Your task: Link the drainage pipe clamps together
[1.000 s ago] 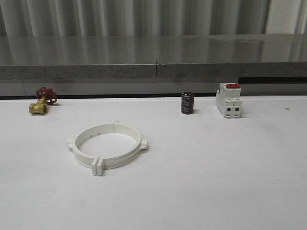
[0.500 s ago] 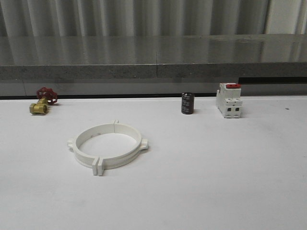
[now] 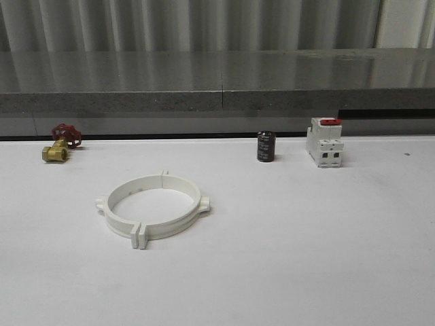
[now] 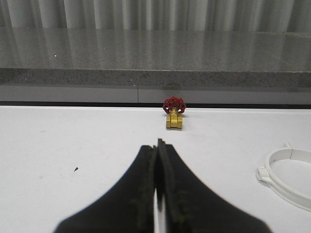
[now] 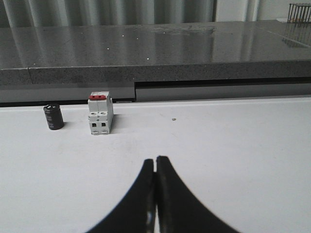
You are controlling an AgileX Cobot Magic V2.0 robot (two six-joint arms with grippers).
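Since the two clamp halves (image 3: 151,206) already sit flange to flange as one ring at center-left of the front frame, both the left claw (image 4: 158,160) and right claw (image 5: 155,167) hang pinched together, holding nothing, job looks done.

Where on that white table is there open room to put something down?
The near right of the table is bare, below the black cylinder and switch. Bare too: the strip in front of the clamp ring. The back edge, with the brass valve, is busier.
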